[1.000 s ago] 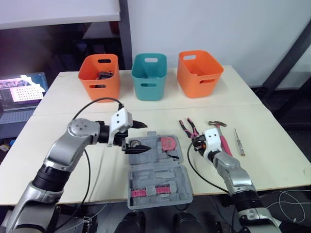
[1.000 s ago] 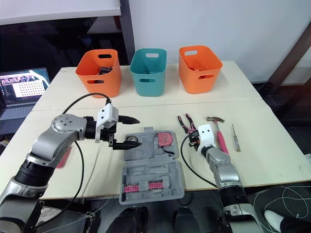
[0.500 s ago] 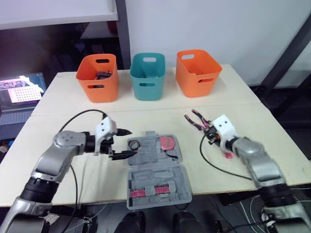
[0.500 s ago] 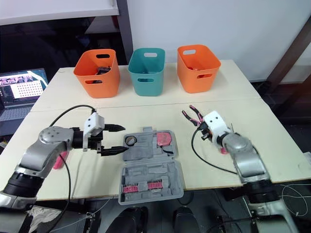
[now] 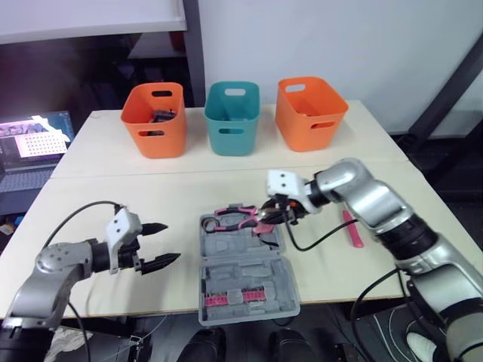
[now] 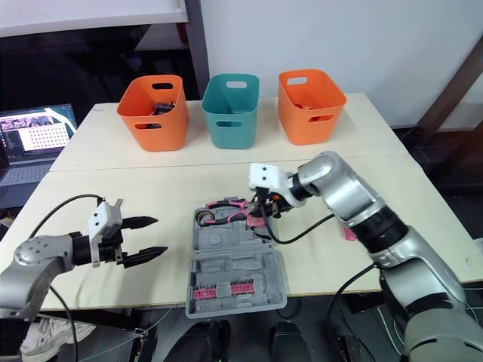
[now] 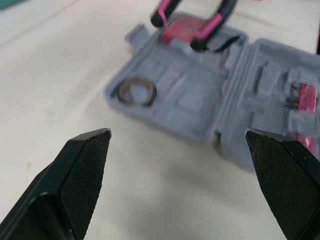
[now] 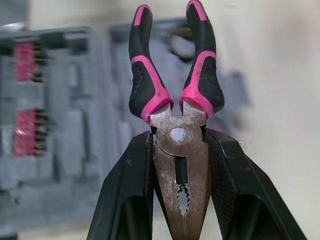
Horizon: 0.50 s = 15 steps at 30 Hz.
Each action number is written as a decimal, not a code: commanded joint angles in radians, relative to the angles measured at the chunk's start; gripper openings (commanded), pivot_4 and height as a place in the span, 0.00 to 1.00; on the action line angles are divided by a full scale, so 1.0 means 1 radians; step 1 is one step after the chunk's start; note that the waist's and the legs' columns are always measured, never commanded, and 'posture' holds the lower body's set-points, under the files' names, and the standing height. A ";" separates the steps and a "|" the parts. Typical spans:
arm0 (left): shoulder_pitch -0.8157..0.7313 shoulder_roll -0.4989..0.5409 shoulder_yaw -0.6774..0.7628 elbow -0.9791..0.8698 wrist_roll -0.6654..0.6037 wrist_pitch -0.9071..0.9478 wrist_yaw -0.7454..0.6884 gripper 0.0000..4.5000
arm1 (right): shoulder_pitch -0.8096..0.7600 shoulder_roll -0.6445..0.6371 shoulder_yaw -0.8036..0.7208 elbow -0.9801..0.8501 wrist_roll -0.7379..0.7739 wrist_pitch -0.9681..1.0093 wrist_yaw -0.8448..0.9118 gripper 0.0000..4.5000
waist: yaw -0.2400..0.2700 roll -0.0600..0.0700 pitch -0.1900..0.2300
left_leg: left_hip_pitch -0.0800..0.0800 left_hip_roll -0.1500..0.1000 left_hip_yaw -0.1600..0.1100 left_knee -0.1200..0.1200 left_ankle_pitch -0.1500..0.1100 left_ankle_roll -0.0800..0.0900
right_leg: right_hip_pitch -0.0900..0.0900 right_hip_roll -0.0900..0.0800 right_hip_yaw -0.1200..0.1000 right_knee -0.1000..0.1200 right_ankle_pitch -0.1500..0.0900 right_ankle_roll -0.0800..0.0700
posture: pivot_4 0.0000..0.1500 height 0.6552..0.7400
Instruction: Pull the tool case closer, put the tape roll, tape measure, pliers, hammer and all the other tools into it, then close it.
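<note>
Right wrist view shows the right gripper (image 8: 178,142) closed on the metal head of the pliers (image 8: 172,95), their pink-and-black handles pointing away, probably so they go handles-first into the tool case (image 5: 245,271). The case lies open near the middle of the tabletop's front edge. The pliers sit over its far half, where the tape roll (image 7: 136,91) and tape measure (image 7: 184,27) lie; whether they touch it is unclear. The left gripper (image 5: 170,241) hovers wide open and empty, left of the case and apart from it. A pink handle (image 5: 351,228), likely the hammer's, lies right of the case.
</note>
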 commanded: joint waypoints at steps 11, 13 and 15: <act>0.155 0.017 0.067 -0.073 -0.004 -0.057 0.031 1.00 | -0.002 0.119 0.051 0.096 -0.108 -0.047 -0.015 0.22 | -0.004 0.000 0.000 | 0.000 0.000 0.000 0.000 0.000 0.000 | -0.003 0.000 -0.001 0.001 0.000 0.000 | 1.00 0.92; 0.149 0.021 0.067 -0.082 -0.009 -0.048 0.039 1.00 | 0.002 0.129 0.055 0.107 -0.119 -0.058 -0.014 0.22 | -0.004 0.000 0.000 | 0.000 0.000 0.000 0.000 0.000 0.000 | -0.003 0.000 -0.001 0.001 0.000 0.000 | 1.00 0.92; 0.147 0.024 0.067 -0.095 -0.012 -0.037 0.046 1.00 | 0.008 0.138 0.057 0.111 -0.126 -0.061 -0.011 0.22 | -0.005 0.000 0.000 | 0.000 0.000 0.000 0.000 0.000 0.000 | -0.003 0.000 -0.001 0.001 0.000 0.000 | 1.00 0.92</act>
